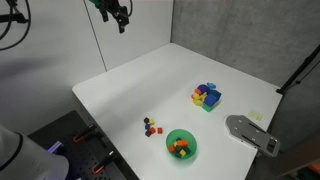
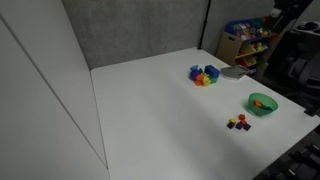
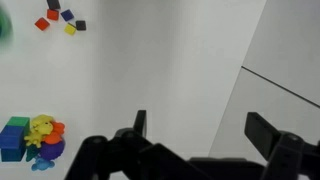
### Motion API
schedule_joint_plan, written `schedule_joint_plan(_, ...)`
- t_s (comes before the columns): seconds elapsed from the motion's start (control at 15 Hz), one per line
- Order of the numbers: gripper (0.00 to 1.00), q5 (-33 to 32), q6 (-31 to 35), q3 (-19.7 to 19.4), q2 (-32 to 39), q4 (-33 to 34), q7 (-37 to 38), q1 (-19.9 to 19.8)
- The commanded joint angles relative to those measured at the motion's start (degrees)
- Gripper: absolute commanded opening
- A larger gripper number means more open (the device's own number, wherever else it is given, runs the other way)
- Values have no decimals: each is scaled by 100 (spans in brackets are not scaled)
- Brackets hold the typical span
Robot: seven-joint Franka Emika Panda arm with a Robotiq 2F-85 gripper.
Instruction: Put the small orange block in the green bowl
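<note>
Hanging high above the far corner of the white worktop (image 1: 120, 85), the pincer (image 1: 120, 20) is clear of every item. In the wrist view the pincer (image 3: 200, 135) is spread wide, with nothing between its dark fingers (image 3: 262, 130).

The green bowl (image 1: 181, 145) stands near the worktop's front edge in the first exterior view and near its right edge in the second. The small orange block (image 1: 180, 148) shows as an orange patch inside the bowl, seen also in an exterior view (image 2: 259, 103); its shape is too small to make out.

A cluster of tiny cubes (image 1: 150, 126) lies just beside the bowl, apart from it. The wrist view shows the cluster (image 3: 60, 20) holding red, purple, yellow and dark pieces.

A pile of bigger coloured blocks (image 1: 207, 96) and toys sits well apart from the bowl, further back. A grey flat object (image 1: 250, 133) lies at the worktop's edge near the bowl.
</note>
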Motion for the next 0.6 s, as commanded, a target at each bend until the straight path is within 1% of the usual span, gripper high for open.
schedule_joint_plan(0.0,100,37,-21,86,1,14,-30,-104)
schedule_joint_plan(0.2,100,37,-21,86,-5,15,-30,-104)
schedule_joint_plan(0.27,100,-108,119,144,59,-10,84,-166)
schedule_joint_plan(0.53,100,-399,641,203,292,-168,156,-353)
